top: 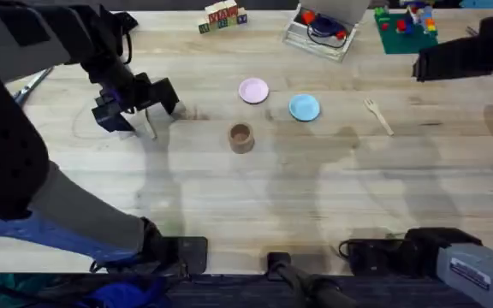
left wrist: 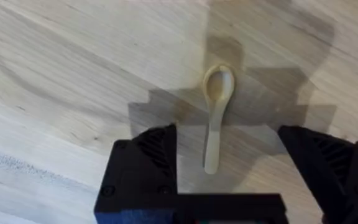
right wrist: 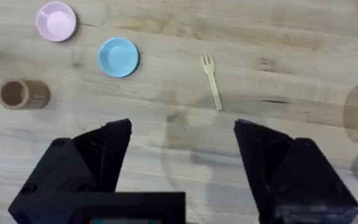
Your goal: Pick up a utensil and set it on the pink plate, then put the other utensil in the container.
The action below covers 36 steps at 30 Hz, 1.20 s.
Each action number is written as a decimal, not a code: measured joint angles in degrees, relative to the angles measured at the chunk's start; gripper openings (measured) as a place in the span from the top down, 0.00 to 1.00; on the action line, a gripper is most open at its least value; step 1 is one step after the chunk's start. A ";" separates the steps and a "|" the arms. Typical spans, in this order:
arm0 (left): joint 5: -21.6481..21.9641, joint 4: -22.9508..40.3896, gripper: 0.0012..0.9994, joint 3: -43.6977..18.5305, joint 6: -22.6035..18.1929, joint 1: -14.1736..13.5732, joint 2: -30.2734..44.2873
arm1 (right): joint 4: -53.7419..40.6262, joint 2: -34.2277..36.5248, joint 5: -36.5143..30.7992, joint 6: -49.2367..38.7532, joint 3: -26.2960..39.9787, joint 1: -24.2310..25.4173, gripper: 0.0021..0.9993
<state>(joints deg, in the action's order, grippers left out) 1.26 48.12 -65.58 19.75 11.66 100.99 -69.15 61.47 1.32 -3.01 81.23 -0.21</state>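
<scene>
The pale wooden spoon [left wrist: 216, 109] lies flat on the table, its bowl pointing away from my left gripper [left wrist: 227, 134]. That gripper is open, low over the spoon, with one finger on each side of the handle. From above, the left gripper [top: 148, 104] is at the left of the table, with the spoon [top: 151, 128] just under it. The pink plate [top: 253, 90], the brown cup [top: 241, 137] and the wooden fork [top: 378, 115] lie to the right. My right gripper [right wrist: 182, 134] hangs open high above the table, the fork [right wrist: 211, 81] ahead of it and nothing between its fingers.
A light blue plate [top: 305, 107] sits between the pink plate and the fork. Along the far edge are letter blocks [top: 222, 15], a clear plastic box [top: 319, 30] and a green brick plate [top: 405, 26]. The right arm [top: 465, 53] is raised at the upper right.
</scene>
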 joint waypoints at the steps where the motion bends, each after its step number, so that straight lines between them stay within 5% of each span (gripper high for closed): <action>1: 0.00 -0.05 0.01 0.00 0.00 0.00 0.07 | 0.01 -0.02 0.00 0.00 0.00 0.00 0.00; 28: -0.42 -1.65 0.01 1.05 -0.07 0.17 -0.07 | 0.05 -0.01 0.00 0.00 0.00 0.00 0.00; 31: -0.52 -2.16 0.23 1.05 0.19 0.17 -0.07 | 0.07 -0.02 0.00 0.00 0.00 0.00 0.00; 35: -1.64 -3.57 0.85 1.05 0.23 0.17 -0.04 | 0.07 -0.01 0.00 0.00 0.00 0.00 0.00; 36: -2.00 -3.79 0.93 1.03 0.22 0.15 -0.04 | 0.07 -0.02 0.00 0.00 0.00 0.00 0.00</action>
<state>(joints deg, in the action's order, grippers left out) -0.74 44.34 -64.55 19.97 11.81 100.95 -69.08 61.45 1.32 -3.01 81.23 -0.21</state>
